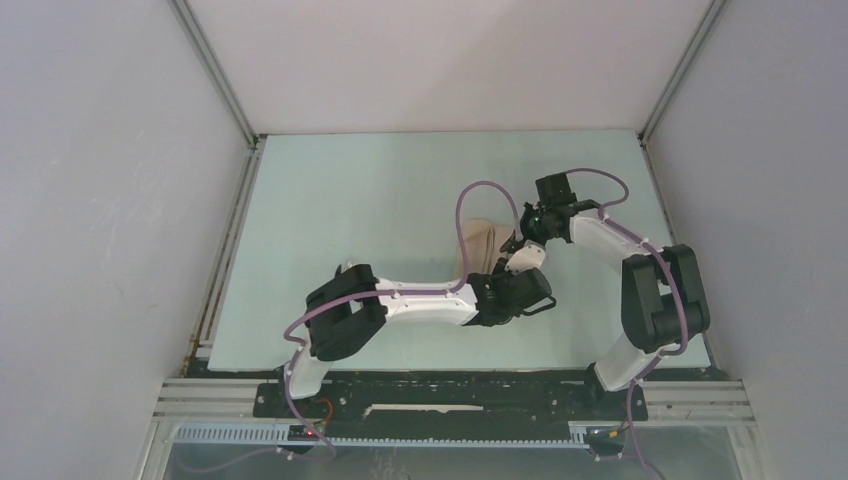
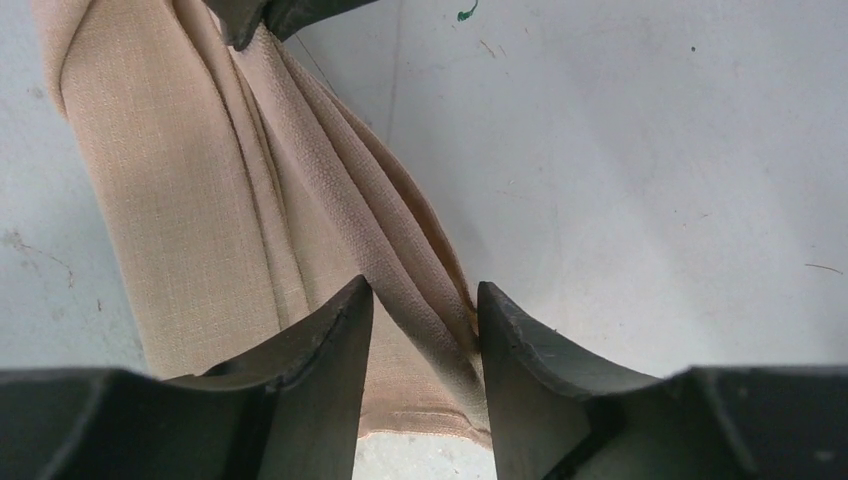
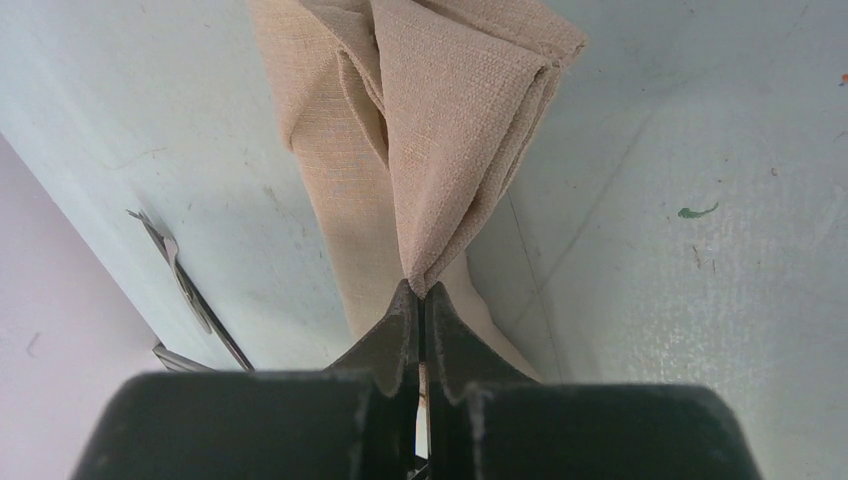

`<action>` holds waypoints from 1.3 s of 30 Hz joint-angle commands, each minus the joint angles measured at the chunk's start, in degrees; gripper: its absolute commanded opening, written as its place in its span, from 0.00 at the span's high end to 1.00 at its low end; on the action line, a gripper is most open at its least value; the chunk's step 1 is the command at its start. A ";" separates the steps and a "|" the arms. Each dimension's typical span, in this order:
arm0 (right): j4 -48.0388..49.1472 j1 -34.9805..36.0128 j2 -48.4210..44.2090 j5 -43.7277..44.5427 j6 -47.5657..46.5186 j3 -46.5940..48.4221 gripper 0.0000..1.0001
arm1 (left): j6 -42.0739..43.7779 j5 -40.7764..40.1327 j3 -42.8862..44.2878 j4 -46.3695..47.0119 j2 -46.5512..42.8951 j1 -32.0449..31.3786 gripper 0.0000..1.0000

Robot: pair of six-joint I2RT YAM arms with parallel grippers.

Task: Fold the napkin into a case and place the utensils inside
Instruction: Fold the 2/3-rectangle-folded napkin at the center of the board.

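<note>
The napkin (image 3: 440, 130) is part-folded — a corner pinched by the right fingers (image 3: 395, 340), a ridge narrowly straddled by the left fingers (image 2: 330, 350), hold unclear; the utensils (image 3: 188, 283), at 8 o'clock, are not yet cased.

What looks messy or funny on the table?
The napkin looks odd: it is twisted and bunched into ridges, not flat. The right claw pinches one corner, the left claw straddles another fold. A small green smear marks the table.
</note>
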 commanded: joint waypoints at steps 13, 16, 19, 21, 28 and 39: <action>1.42 0.21 -3.27 0.05 -8.41 0.01 1.00 | 2.16 15.93 -4.83 4.96 -7.90 2.03 1.00; -0.45 1.05 -1.75 1.46 -10.92 1.47 1.00 | 0.65 21.84 -9.44 8.10 -11.57 3.67 1.00; -1.84 2.43 -0.25 2.87 -12.47 2.80 1.00 | -0.69 27.54 -12.69 10.45 -13.89 5.68 1.00; -2.68 3.40 0.52 4.54 -12.81 3.87 1.00 | -1.03 29.97 -14.56 11.92 -15.63 6.61 1.00; -6.03 7.21 3.42 8.50 -12.92 8.44 1.00 | -2.22 37.51 -22.54 18.28 -19.98 10.04 1.00; -10.90 11.22 10.18 12.10 -12.61 17.37 1.00 | -2.43 45.58 -35.31 29.29 -27.27 15.88 1.00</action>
